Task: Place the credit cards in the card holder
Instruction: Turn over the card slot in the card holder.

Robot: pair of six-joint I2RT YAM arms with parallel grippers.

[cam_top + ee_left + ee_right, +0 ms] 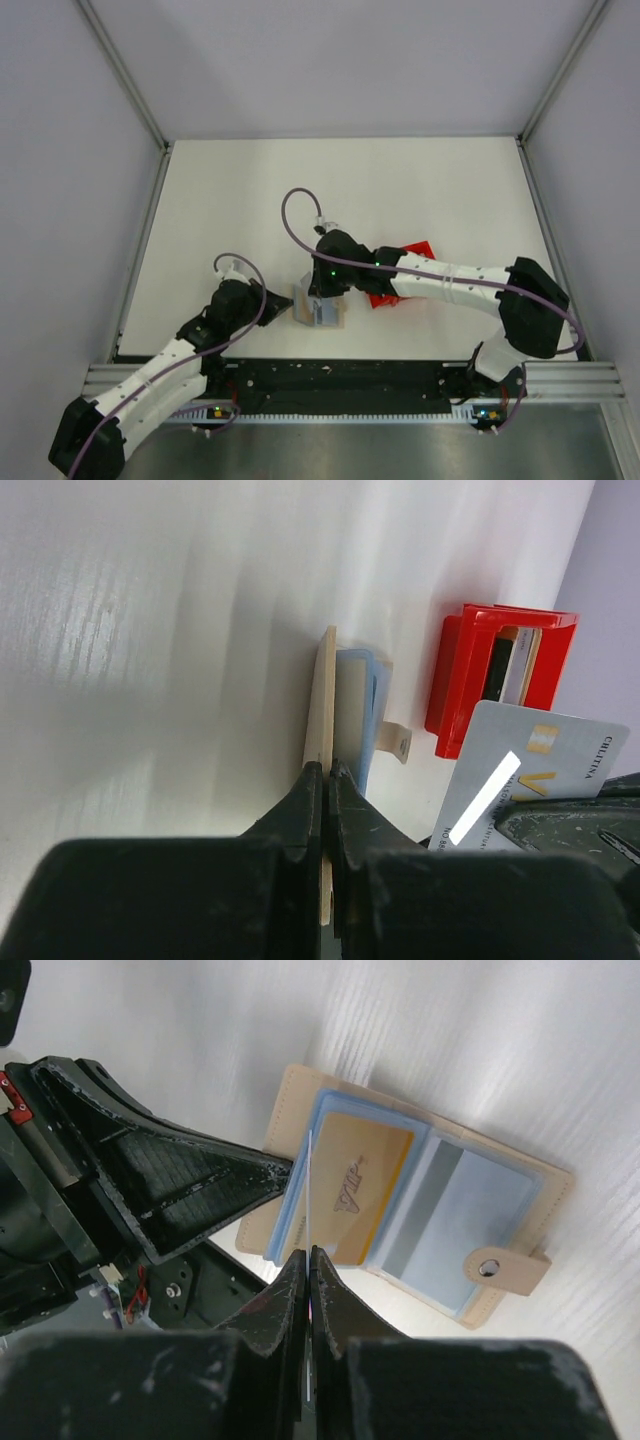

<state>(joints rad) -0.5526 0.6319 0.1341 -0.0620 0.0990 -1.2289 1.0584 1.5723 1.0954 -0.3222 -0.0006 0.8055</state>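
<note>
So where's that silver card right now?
In the left wrist view the silver card sits lower right, pinched in the right arm's jaws, near the red tray; the right wrist view shows it edge-on over the open card holder.

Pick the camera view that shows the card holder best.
Right wrist: the card holder lies open, pockets facing the lens. Left wrist sees it edge-on, pinched by the left gripper. Top external shows it small, partly hidden.
</note>
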